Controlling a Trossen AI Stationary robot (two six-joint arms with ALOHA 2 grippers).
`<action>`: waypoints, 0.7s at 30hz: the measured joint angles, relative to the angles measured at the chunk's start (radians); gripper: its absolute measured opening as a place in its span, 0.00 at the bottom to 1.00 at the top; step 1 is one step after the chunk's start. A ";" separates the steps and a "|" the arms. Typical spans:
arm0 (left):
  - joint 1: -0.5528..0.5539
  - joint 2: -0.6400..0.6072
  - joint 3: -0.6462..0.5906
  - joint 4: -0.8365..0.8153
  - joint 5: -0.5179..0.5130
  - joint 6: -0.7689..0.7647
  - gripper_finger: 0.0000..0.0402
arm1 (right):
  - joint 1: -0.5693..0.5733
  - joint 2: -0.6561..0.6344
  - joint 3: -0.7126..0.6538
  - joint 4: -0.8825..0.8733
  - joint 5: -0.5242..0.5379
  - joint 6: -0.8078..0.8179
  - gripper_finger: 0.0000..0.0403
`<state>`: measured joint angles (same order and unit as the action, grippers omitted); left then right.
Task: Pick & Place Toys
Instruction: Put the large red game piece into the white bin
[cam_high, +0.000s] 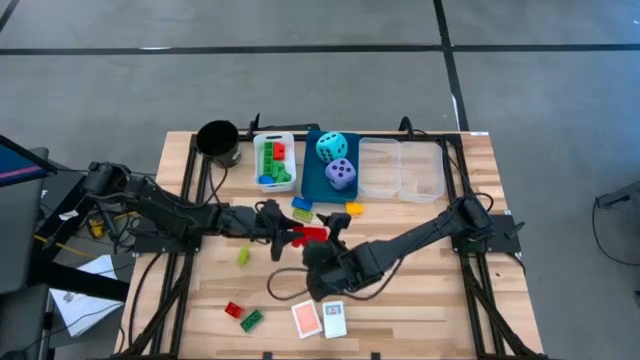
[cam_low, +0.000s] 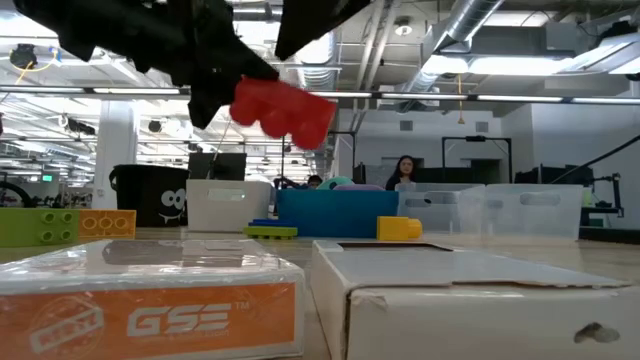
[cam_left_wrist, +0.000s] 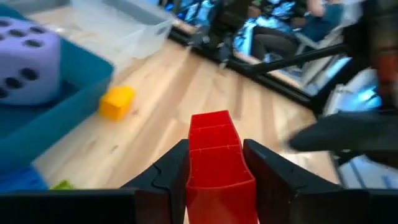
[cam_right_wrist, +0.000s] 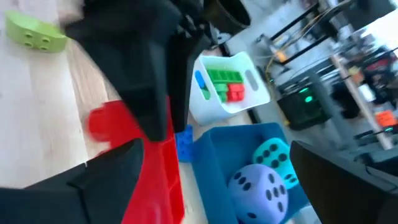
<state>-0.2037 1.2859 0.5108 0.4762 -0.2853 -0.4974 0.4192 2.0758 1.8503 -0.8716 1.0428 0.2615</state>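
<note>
Your left gripper (cam_left_wrist: 214, 165) is clamped on a long red brick (cam_left_wrist: 217, 155), glossy plastic, studs rounded, held up off the table just in front of the blue bin (cam_high: 313, 175); in the low view the red brick (cam_low: 283, 108) hangs in the air above everything. Your right gripper (cam_high: 335, 232) sits just beside that brick on the side away from the blue bin, fingers spread wide with nothing between them. Inside the blue bin you have a cyan die (cam_high: 331, 147) with dark pips and a purple die (cam_high: 341, 174) with dark pips, side by side, touching or nearly so. White bin (cam_high: 274, 160), just beside the blue bin, holds green bricks plus a red and a blue one. Right at the blue bin's front edge: a blue brick (cam_high: 302, 204) beside a lime piece, and an orange-yellow brick (cam_high: 355, 208). Farther out from the blue bin, toward the table's near edge: a lime brick (cam_high: 243, 256), a small red brick (cam_high: 233, 310) touching a green brick (cam_high: 251, 319), then an orange card (cam_high: 306, 319) and a white card (cam_high: 334, 319) just beside each other.
</note>
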 joint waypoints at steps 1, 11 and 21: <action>0.006 0.000 0.000 -0.004 -0.004 0.000 0.31 | 0.008 0.000 0.000 -0.002 0.014 0.000 0.98; 0.076 -0.001 0.000 -0.051 -0.154 0.130 0.31 | 0.106 0.001 0.000 -0.129 0.119 0.142 0.97; 0.196 -0.051 0.002 -0.052 -0.309 0.271 0.31 | 0.144 0.003 -0.073 -0.696 0.112 0.881 0.98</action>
<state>-0.0076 1.2345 0.5133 0.4242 -0.5946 -0.2263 0.5632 2.0785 1.7769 -1.5674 1.1546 1.1428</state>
